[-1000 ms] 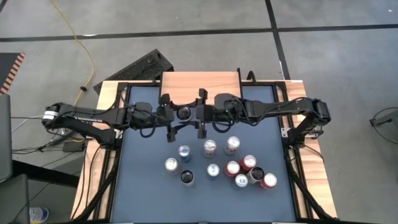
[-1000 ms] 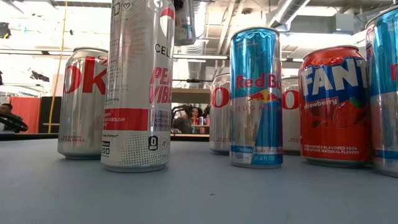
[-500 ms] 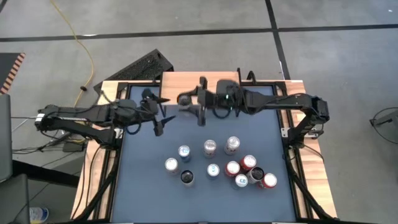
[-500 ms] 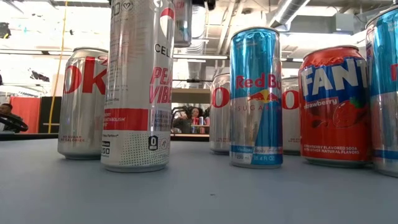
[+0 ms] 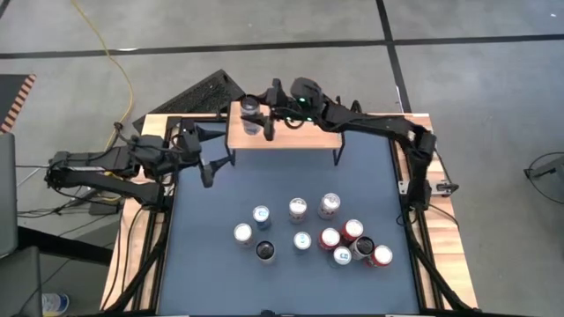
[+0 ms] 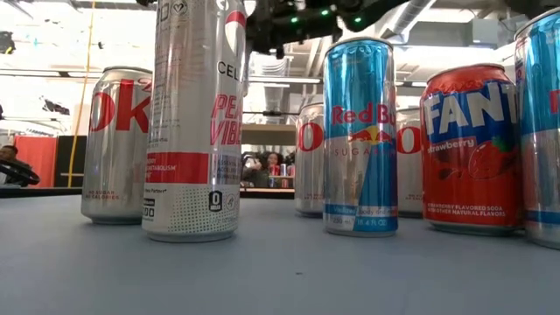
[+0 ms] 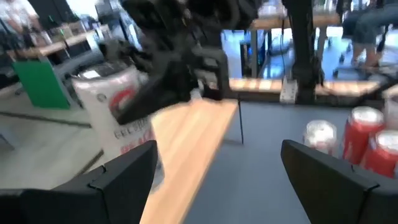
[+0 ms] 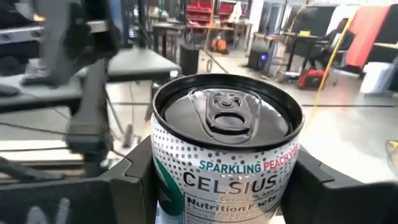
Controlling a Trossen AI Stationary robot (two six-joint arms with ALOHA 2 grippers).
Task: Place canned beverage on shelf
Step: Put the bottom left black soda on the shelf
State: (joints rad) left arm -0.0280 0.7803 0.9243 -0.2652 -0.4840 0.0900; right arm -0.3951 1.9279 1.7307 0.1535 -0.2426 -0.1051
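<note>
Celsius can [image 5: 251, 114] sits clamped between the fingers of the right gripper [image 5: 256, 114], over the left end of the shelf [image 5: 300, 134], upper centre of frame. Placement stage; next, lower squarely and release. Left gripper [image 5: 210, 165], mid-left, stands spread and empty.

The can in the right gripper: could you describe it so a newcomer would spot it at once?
Find the light-wood shelf at the table's far edge. At its left end the right gripper holds a white Celsius can, the only can lifted off the table.
</note>
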